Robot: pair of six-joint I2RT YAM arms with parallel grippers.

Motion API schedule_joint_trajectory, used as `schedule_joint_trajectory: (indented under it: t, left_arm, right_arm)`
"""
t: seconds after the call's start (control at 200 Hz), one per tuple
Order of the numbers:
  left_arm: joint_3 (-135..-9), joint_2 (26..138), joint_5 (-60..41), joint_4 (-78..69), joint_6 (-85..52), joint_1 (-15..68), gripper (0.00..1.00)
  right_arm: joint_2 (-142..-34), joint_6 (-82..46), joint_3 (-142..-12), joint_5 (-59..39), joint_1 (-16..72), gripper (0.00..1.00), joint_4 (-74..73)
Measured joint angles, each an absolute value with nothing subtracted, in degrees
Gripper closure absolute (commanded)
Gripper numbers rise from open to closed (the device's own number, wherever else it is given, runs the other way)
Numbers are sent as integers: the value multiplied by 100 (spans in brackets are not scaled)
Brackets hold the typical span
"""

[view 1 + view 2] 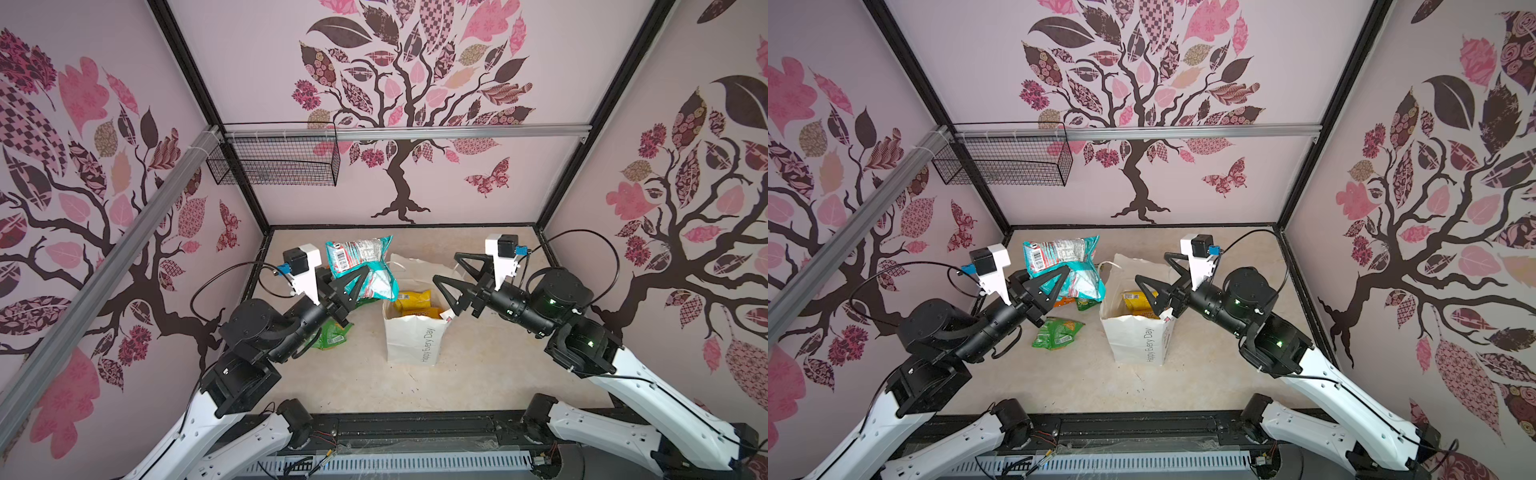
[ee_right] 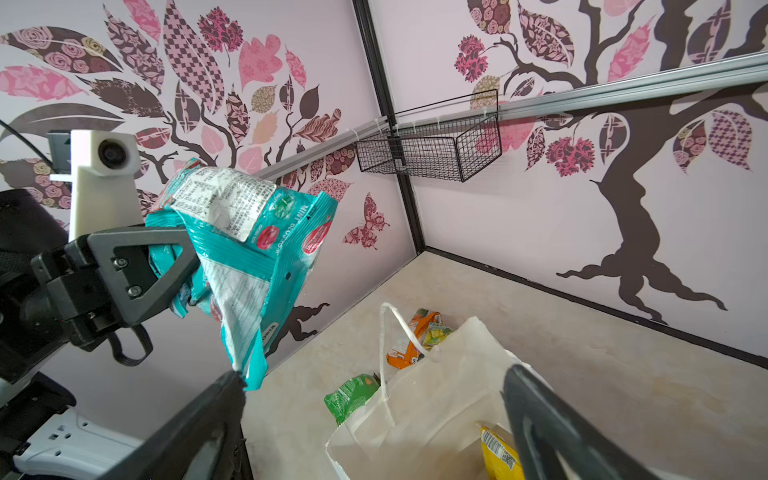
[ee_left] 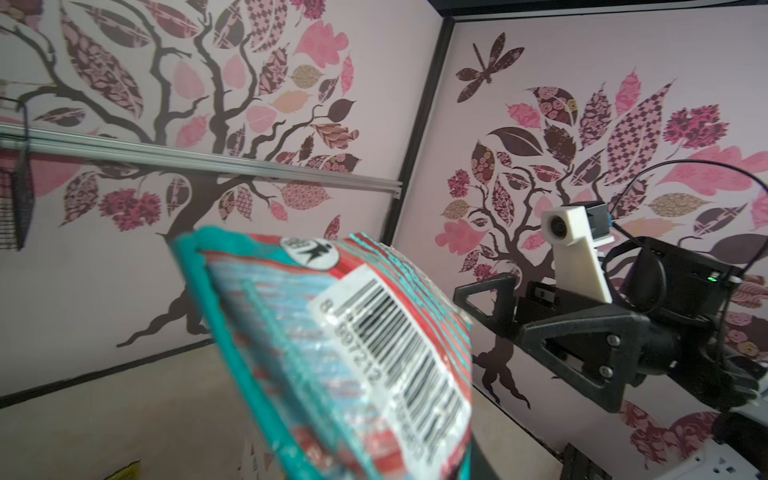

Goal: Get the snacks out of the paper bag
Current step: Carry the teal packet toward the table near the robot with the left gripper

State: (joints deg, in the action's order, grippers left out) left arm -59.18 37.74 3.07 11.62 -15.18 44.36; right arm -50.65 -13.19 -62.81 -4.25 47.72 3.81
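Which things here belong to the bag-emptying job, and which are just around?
Job: paper bag; teal packet, held in the left gripper; yellow packets inside the bag; green packet and orange packet out on the table; right gripper, open at the bag's mouth.

Just around: wire basket, hung on the wall rail.

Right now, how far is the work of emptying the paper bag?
Done: a green packet and an orange packet lie on the table beside the paper bag. In hand: the left end effector holds a teal packet in the air. Left: yellow packets sit inside the bag; the open right end effector hovers at its mouth.
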Motion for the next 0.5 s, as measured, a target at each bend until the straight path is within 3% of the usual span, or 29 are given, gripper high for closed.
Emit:
schedule_joint_trajectory:
  t: [0.285,0.5]
  left_arm:
    - [-4943,2928,2661,1439,-1791,4436,91]
    - [-4626,2991,3706,1490,-1852,4416,89]
  right_arm:
    - [-5153,-1197,-6235,-128,4772,0,410]
    - [-5238,-1151,-6230,-49,4772,0,482]
